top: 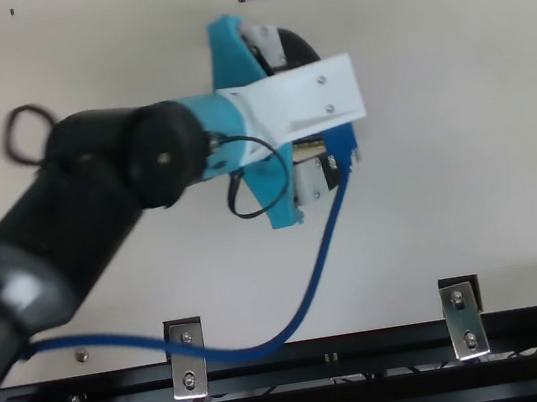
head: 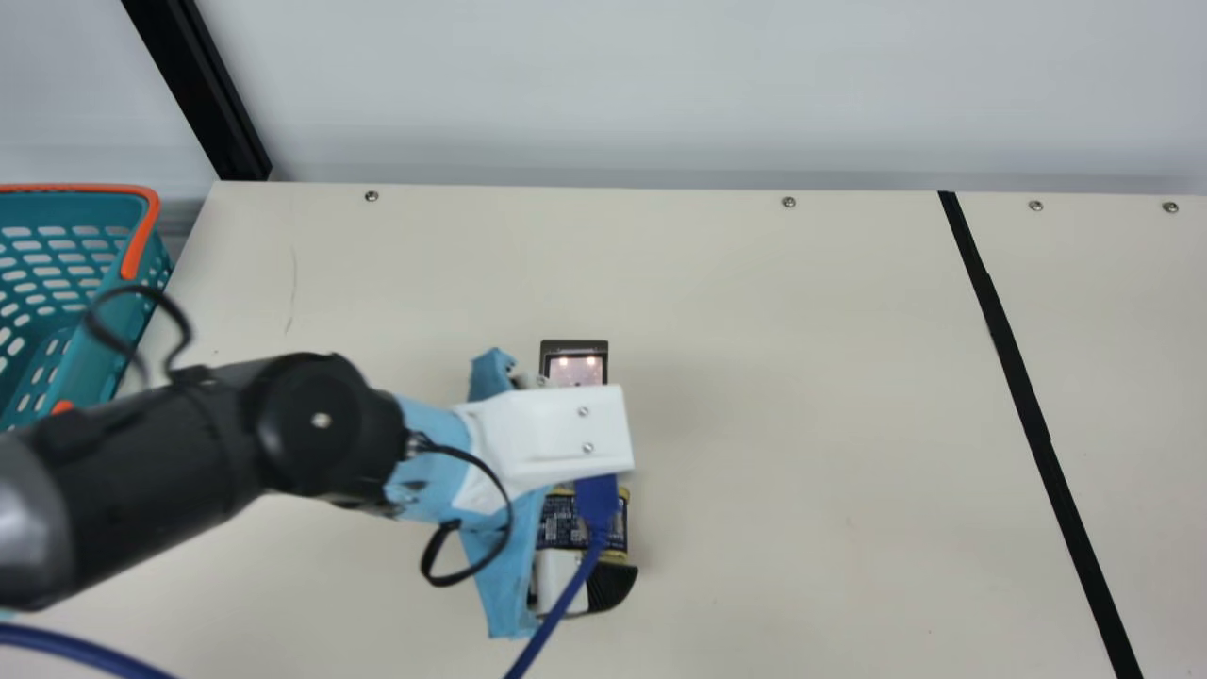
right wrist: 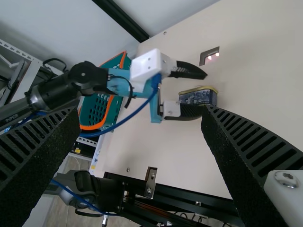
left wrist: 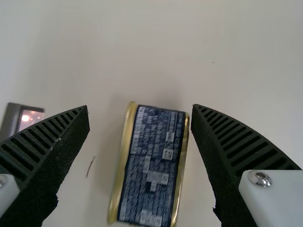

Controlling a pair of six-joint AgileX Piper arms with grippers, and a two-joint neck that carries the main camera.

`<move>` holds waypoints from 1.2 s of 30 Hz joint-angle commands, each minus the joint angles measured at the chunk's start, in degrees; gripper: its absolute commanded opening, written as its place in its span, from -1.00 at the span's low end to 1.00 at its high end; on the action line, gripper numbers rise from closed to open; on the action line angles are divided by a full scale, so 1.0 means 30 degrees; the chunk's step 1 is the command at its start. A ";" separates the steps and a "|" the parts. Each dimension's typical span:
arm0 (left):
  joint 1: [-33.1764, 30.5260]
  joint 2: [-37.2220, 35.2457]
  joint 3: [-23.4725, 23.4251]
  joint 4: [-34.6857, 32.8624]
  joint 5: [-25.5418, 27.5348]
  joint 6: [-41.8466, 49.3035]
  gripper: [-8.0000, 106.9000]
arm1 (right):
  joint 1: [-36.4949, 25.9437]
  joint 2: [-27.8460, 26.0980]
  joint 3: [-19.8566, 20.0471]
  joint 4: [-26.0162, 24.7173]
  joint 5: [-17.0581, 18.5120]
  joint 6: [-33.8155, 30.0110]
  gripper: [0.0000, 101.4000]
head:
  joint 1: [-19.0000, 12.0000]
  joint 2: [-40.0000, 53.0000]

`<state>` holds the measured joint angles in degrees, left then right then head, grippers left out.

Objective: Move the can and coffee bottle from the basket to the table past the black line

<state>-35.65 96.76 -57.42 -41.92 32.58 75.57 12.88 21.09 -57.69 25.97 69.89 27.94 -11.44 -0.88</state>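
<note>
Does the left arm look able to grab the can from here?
Probably yes: the left gripper is open, with a finger on either side of the can, and I see nothing blocking them from closing.

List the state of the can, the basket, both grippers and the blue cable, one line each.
Can: on the table, short of the black line, between the left gripper's fingers but not clamped.
Basket: upright.
Left gripper: open.
Right gripper: open.
Blue cable: plugged in at the left arm's wrist.
</note>
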 commanded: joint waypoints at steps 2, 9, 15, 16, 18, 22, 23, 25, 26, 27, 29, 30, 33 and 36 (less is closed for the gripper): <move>0.0939 -0.1661 0.0724 -0.0710 -0.0362 0.0520 0.71 | 0.0000 0.0000 0.0000 0.0000 0.0000 0.0000 1.00 | -0.0001 -0.0065; 0.3007 -0.4798 0.2474 -0.1816 -0.2751 0.1671 0.71 | -0.0068 0.0969 0.0020 0.0486 -0.0628 -0.1086 1.00 | -0.0001 -0.0065; 0.4575 -0.7505 0.3797 -0.3570 -0.4941 0.2657 0.71 | 0.1129 0.4391 -0.0747 0.0364 -0.2440 -0.2979 1.00 | -0.0001 -0.0065; 0.4794 -0.7953 0.4011 -0.3891 -0.5324 0.2804 0.71 | 0.1438 0.5084 -0.0898 0.0274 -0.2736 -0.3280 1.00 | -0.0001 -0.0065; 0.5184 -0.8816 0.4433 -0.4460 -0.6094 0.2972 0.71 | 0.2012 0.6419 -0.1233 0.0079 -0.3295 -0.3825 1.00 | -0.0001 -0.0065; 0.5719 -1.0402 0.5425 -0.5112 -0.7585 0.2888 0.71 | 0.2564 0.9170 -0.2151 -0.0165 -0.3466 -0.5602 1.00 | -0.0001 -0.0065; 0.5806 -1.0776 0.5715 -0.5179 -0.7943 0.2777 0.71 | 0.2503 0.9859 -0.2439 -0.0106 -0.3342 -0.6288 1.00 | -0.0001 -0.0065; 0.5898 -1.1495 0.6316 -0.5099 -0.8669 0.2348 0.71 | 0.2026 1.1237 -0.3121 0.0155 -0.2829 -0.8057 1.00 | -0.0001 -0.0065; 0.5884 -1.1839 0.6641 -0.4927 -0.9062 0.1988 0.71 | 0.1590 1.1943 -0.3516 0.0381 -0.2476 -0.9167 1.00 | -0.0001 -0.0065; 0.5915 -1.2165 0.6955 -0.4813 -0.9409 0.1723 0.71 | 0.1135 1.2648 -0.3929 0.0573 -0.2076 -1.0317 1.00 | -0.0001 -0.0065; 0.5898 -1.2767 0.7616 -0.4309 -1.0152 0.0894 0.71 | 0.0310 1.4061 -0.4836 0.0859 -0.1263 -1.2665 1.00 | -0.0001 -0.0065; 0.5881 -1.3039 0.7950 -0.3969 -1.0522 0.0427 0.71 | -0.0083 1.4754 -0.5296 0.0951 -0.0846 -1.3830 1.00 | -0.0001 -0.0065; 0.5926 -1.3763 0.8944 -0.2955 -1.1482 -0.0889 0.71 | -0.0662 1.6755 -0.6452 0.0712 0.0003 -1.6997 1.00 | -0.0001 -0.0065; 0.6033 -1.4335 0.9941 -0.1836 -1.2319 -0.2354 0.71 | -0.0301 1.8452 -0.7009 -0.0095 0.0003 -1.9497 1.00 | -0.0001 -0.0065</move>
<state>-17.67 54.50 -29.53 -49.40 -2.79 71.94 10.61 70.52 -77.63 26.79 69.59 -18.46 -11.44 -0.88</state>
